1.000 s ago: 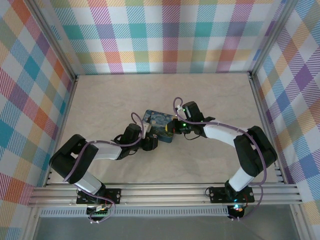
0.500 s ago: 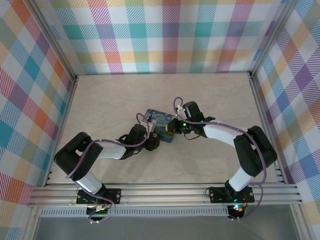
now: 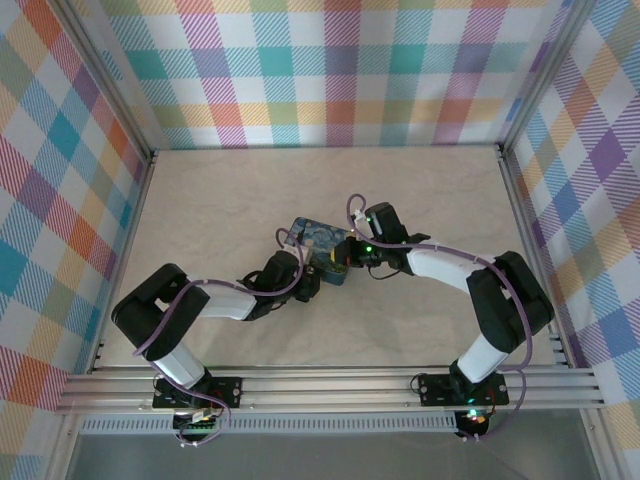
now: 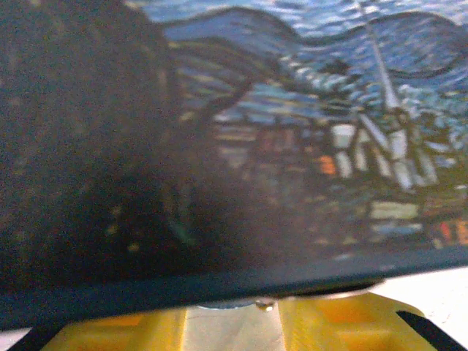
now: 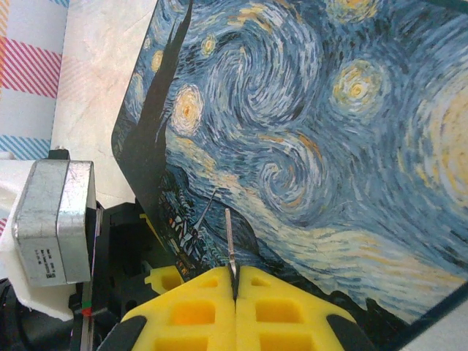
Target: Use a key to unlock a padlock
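A dark-blue starry-night tin [image 3: 320, 240] lies mid-table, and both grippers meet at it. My right gripper [image 5: 235, 276] is shut on the key [image 5: 229, 238], whose thin metal blade sticks out of the yellow fingertips toward the tin's painted lid [image 5: 314, 139]. In the top view the right gripper [image 3: 347, 258] reaches in over the tin's right edge. My left gripper [image 4: 234, 316] is pressed up to the tin's edge [image 4: 219, 289], its yellow fingers apart with bare table between. A small silvery bit [image 4: 256, 304] shows there under the edge. The padlock is hidden.
The left gripper's grey block [image 5: 55, 219] and black body stand close beside the right gripper's fingers. Plaid walls enclose the pale table [image 3: 220, 200] on three sides. An aluminium rail [image 3: 330, 385] runs along the near edge.
The left arm has slid right and forward up against the tin, and its fingers have narrowed. The right arm and the key have stayed still.
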Robot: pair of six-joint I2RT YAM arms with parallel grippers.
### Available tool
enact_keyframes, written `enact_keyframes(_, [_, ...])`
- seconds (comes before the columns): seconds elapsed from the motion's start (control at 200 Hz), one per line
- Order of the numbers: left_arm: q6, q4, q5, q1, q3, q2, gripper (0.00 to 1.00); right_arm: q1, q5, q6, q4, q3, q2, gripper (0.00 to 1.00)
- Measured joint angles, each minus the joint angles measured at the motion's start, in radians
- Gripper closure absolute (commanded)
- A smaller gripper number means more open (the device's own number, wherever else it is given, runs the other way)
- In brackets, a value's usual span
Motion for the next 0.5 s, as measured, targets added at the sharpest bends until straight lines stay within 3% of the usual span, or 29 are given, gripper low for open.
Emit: enact_keyframes(0.5, [-0.026, -0.006, -0.016, -0.025, 0.014, 0.003, 0.63, 0.000, -0.001, 0.000, 0.009, -0.003, 0.001, 1.00])
